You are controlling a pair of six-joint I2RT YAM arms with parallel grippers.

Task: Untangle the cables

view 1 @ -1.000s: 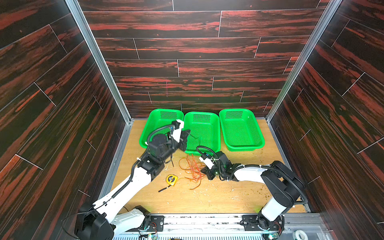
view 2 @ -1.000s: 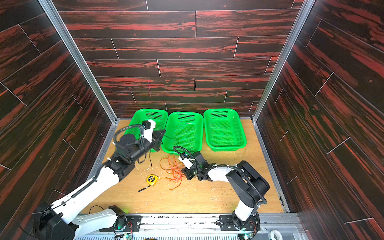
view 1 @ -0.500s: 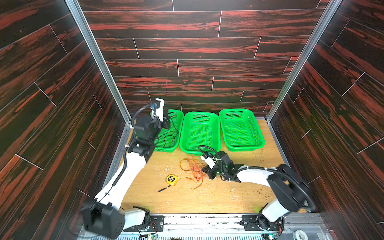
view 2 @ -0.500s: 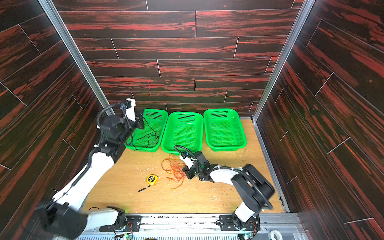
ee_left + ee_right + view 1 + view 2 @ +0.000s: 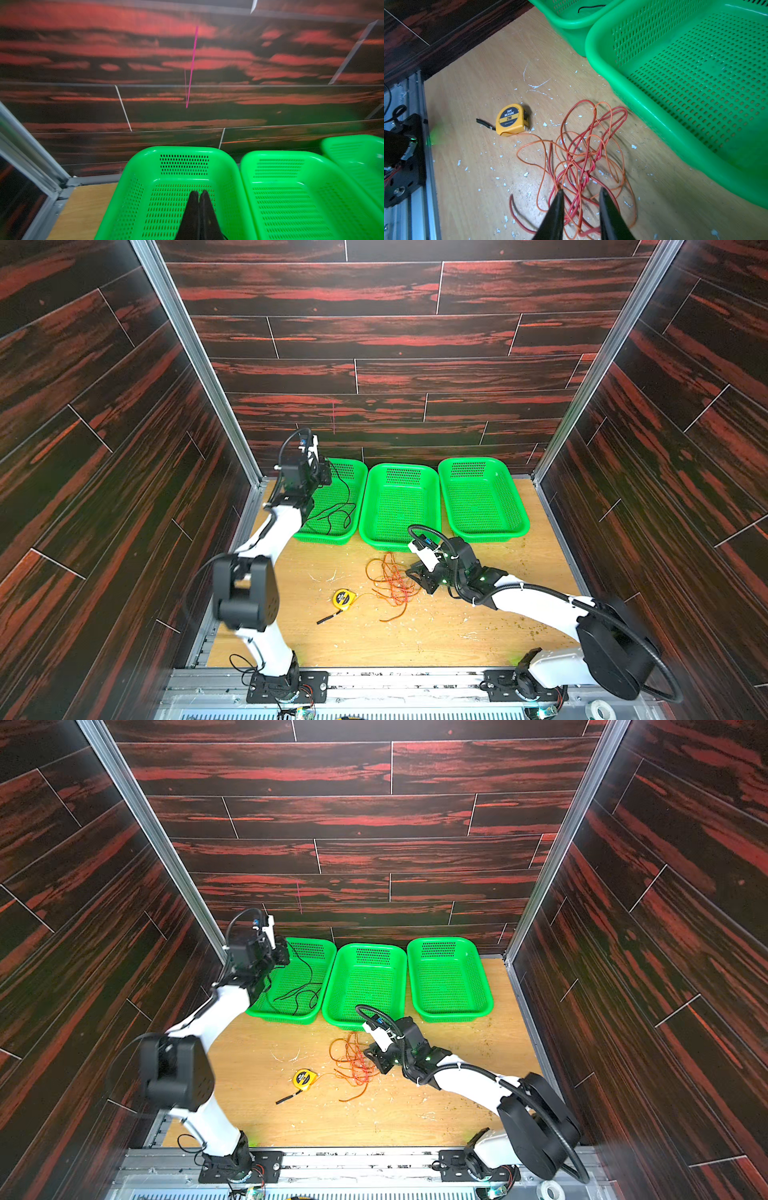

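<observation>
Baskets point(image 5: 403, 467): bright green, perforated grid. Black cable point(image 5: 589, 7) in left one. Orange cable point(image 5: 535, 141), red cable point(image 5: 583, 101). Tape measure point(image 5: 509, 119): yellow, black label. Desk point(image 5: 477, 83): pale woodgrain, white flecks. Walls point(image 5: 395, 335): dark brown planks, red streaks.

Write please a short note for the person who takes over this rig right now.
The left end effector is shut on the black cable, above the left basket; the cable hangs into it.
The right end effector is open, low over the orange cable and red cable, holding nothing.
Done: black cable is separated.
To do: orange and red lie tangled on the table before the middle basket; separate them. The middle basket and the right basket hold nothing.
</observation>
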